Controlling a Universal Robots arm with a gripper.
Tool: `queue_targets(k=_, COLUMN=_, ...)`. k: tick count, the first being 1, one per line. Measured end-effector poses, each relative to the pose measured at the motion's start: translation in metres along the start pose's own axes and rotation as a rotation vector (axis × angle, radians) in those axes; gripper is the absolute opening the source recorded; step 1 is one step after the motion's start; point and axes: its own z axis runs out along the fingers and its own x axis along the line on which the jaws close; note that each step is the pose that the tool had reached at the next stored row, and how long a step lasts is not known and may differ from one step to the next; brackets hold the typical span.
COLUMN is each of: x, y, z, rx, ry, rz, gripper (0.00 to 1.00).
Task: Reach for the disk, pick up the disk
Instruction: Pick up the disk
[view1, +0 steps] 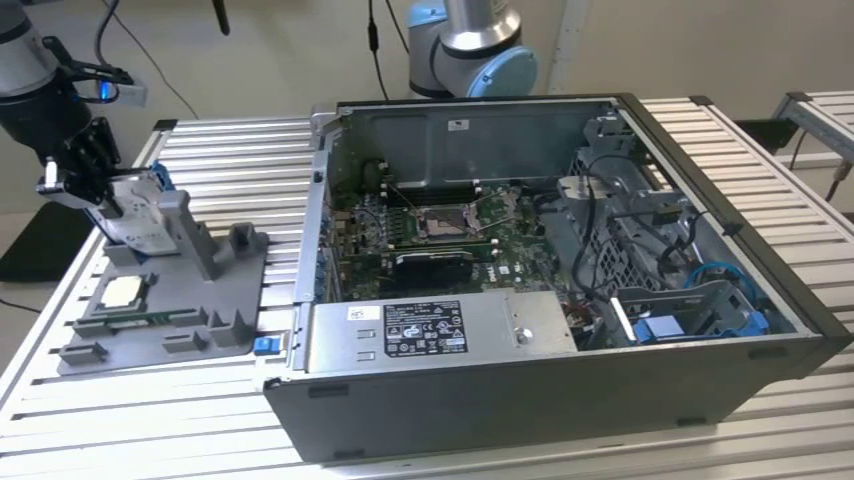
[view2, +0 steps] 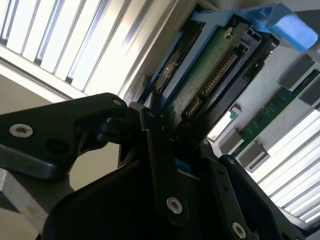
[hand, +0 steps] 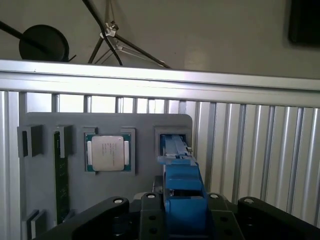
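The disk (view1: 142, 222) stands on edge at the back of the grey holder plate (view1: 187, 310), on the exterior view's left. It is silver with a blue bracket. My gripper (view1: 96, 195) comes down on it from above and is shut on its upper edge. In the first wrist view the blue bracket of the disk (hand: 181, 182) sits clamped between the black fingers (hand: 150, 217), over a slot in the plate. The second wrist view shows the disk's green circuit side (view2: 210, 70) running away from my gripper (view2: 162, 127).
A silver processor chip (view1: 123, 290) (hand: 107, 152) and a memory stick (hand: 59, 175) lie in pockets of the holder plate. An open computer case (view1: 534, 390) stands close on the exterior view's right, with a second arm's base (view1: 467, 50) behind it. All rests on a slatted metal table (view1: 134, 420).
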Motion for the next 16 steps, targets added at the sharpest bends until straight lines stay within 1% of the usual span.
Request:
queue_targets(k=5, x=0.0, y=0.0, z=-0.0004, rx=0.0001, ry=0.0001, rz=0.0, gripper=0.0)
queue_targets(k=8, x=-0.0002, y=0.0, z=-0.0021, rx=-0.0001, ry=0.0002, rz=0.0, gripper=0.0)
queue_targets(k=11, x=-0.0004, y=-0.0001, z=-0.0055, rx=-0.0001, ry=0.0001, rz=0.0, gripper=0.0)
queue_targets(k=16, x=-0.0009, y=-0.0002, z=-0.0134, rx=0.0, ry=0.0001, rz=0.0, gripper=0.0)
